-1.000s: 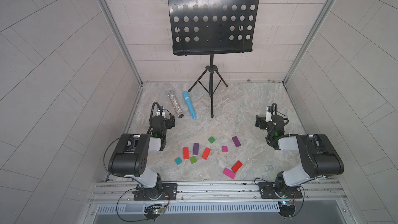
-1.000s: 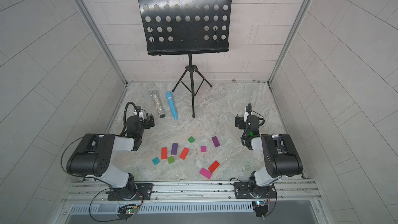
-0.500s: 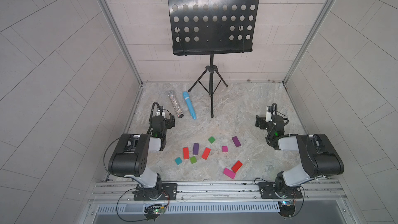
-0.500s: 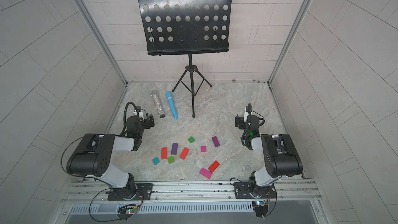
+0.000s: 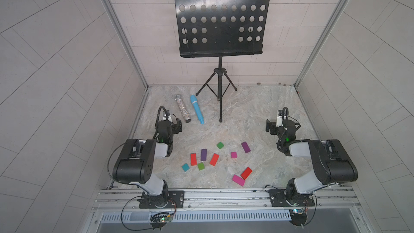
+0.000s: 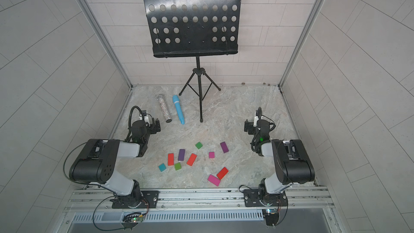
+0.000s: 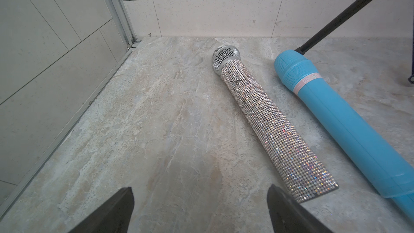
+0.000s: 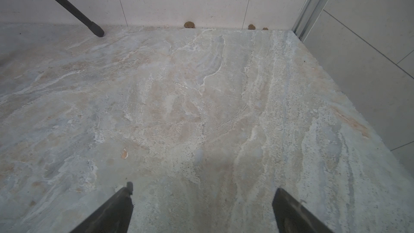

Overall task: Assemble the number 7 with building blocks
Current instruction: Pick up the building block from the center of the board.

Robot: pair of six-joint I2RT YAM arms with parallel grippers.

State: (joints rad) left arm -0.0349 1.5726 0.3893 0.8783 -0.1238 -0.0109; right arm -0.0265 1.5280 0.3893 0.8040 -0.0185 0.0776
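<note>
Ten blocks (image 5: 214, 159), perhaps three red; left fingers (image 7: 116, 216) and right fingers (image 8: 116, 216) apart, empty.

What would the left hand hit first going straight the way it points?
The left hand would likely meet the glittery silver microphone, slanting into its path; otherwise bare floor to the back wall.

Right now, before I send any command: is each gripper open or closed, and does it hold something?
The left gripper is open and holds nothing.
The right gripper is open and holds nothing.
</note>
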